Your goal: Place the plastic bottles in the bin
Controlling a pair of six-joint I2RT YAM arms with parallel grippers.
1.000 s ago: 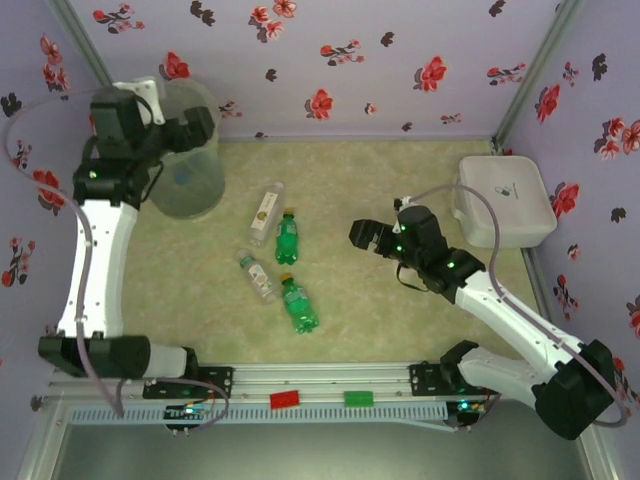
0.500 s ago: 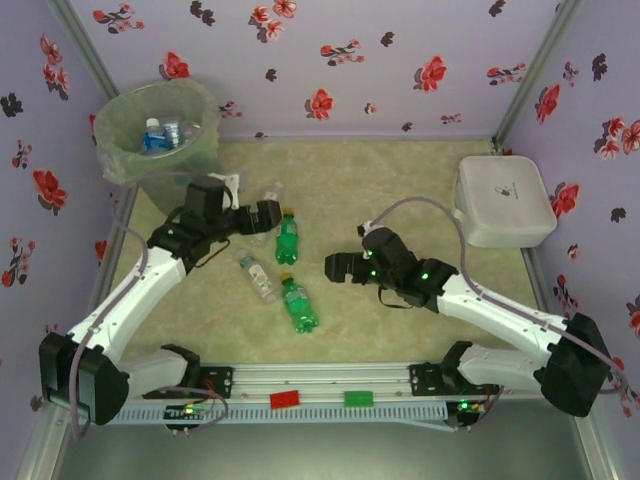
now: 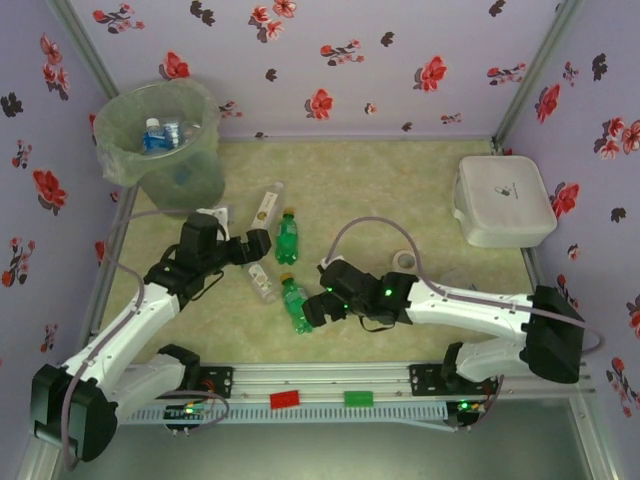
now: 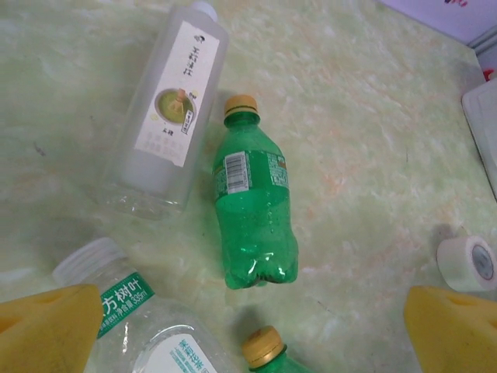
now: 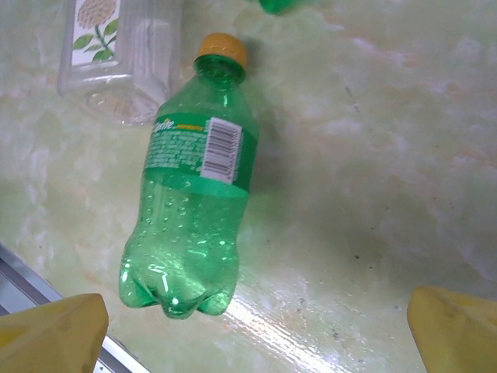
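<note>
i'm at the pick-up step. four plastic bottles [image 3: 287, 235] lie loose on the table [image 3: 400, 180] in the middle of the top view, and a few already sit in the bin [image 3: 205, 112] at the upper left. both claws stand wide and hold nothing.

the right gripper [image 3: 312, 308] is low, just beside the near green bottle [image 3: 297, 305], below centre. in its wrist view that bottle lies left of centre, cap toward the top edge, closer to the left-hand yellow finger [image 5: 54, 334] than to the other. i judge i need to slide toward it until the body sits between the jaws, then drop and close across its waist.

the left gripper [image 3: 252, 245] hovers left of centre. its wrist view has the small clear bottle [image 4: 155, 330] at the lower left, against one finger, and the far green bottle [image 4: 252, 214] at mid-frame. i must commit to one bottle and centre on it before closing. the carry to the bin comes after.
</note>
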